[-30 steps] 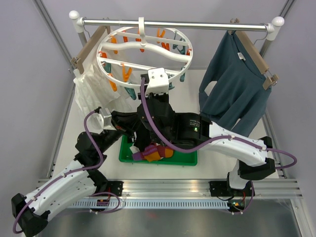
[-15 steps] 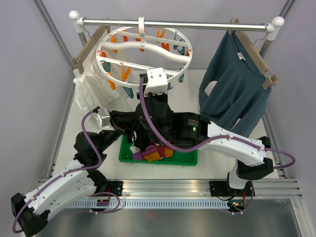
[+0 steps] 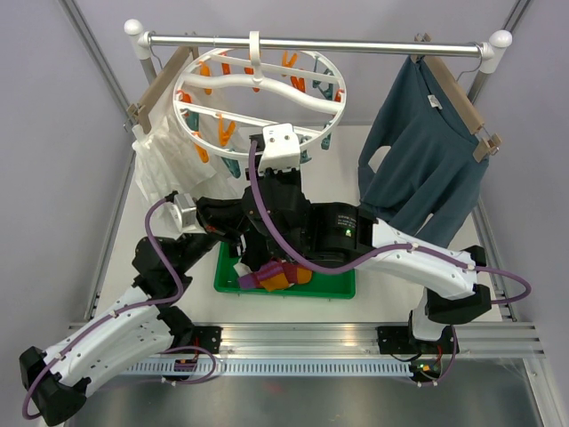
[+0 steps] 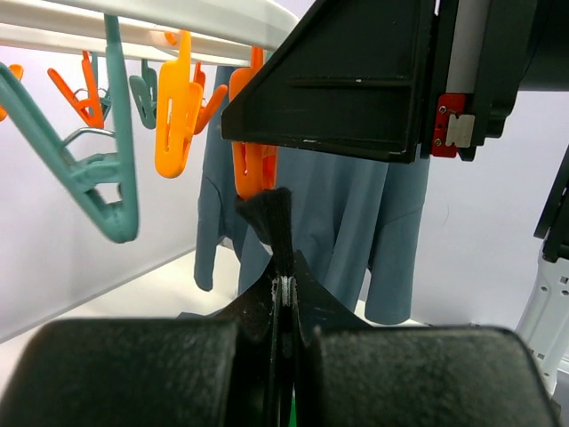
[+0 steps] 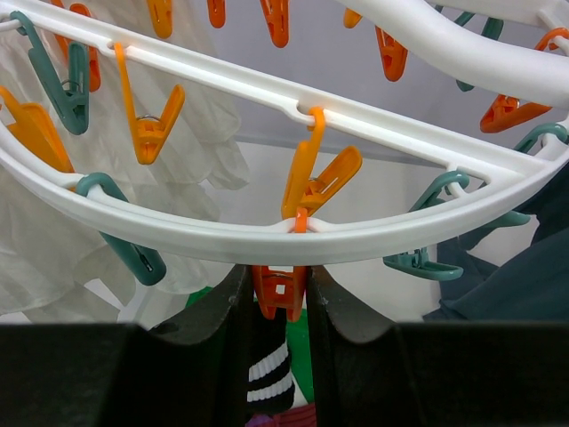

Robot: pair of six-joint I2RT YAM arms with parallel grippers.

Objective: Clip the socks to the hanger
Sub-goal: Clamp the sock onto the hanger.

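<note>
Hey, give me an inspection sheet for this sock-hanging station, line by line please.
Surface: white table, green tray at its near centre.
Job's things: round white hanger hooked on the rail; spare socks heaped in the tray.
Clutter: nothing seen.
Grippers: right gripper shut on orange clip under the ring's near edge; left gripper shut on black sock, held up close beneath that clip.
Cables: purple cables loop along both arms; one crosses above the tray.
Surroundings: teal shirt and white garment on wooden hangers.
</note>
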